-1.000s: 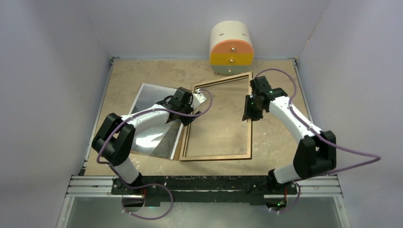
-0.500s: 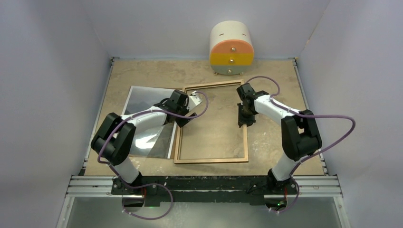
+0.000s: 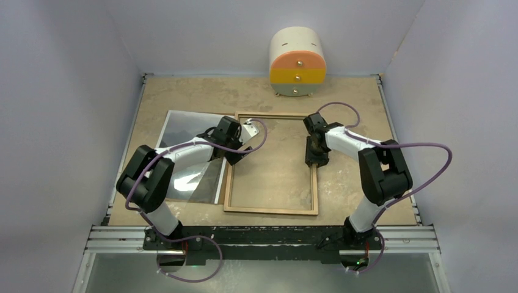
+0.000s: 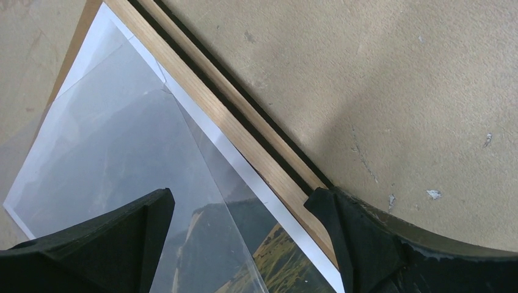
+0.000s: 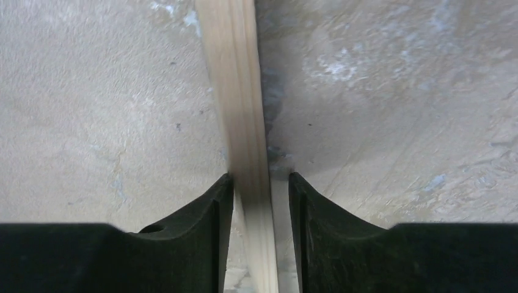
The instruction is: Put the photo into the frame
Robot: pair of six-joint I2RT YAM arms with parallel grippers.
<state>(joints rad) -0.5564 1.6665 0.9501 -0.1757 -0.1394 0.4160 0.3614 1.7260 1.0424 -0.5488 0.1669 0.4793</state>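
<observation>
This is a robotics lab test cell; plain pale walls box in a small table with a worn tan top; a white-and-black left arm and right arm stand on an aluminium rail along the near edge; purple cables loop loose from their joints; staged props lie about: a toy-like drawer unit at the back, the frame and the photo flat on the top.

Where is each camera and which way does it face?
Top external: above and behind, facing down on the frame and photo; both arms show.
Left wrist: faces down at the photo and the frame's left rail; left gripper shows.
Right wrist: faces down along the frame's right rail; right gripper straddles it.
Shared: the frame, in all three.
</observation>
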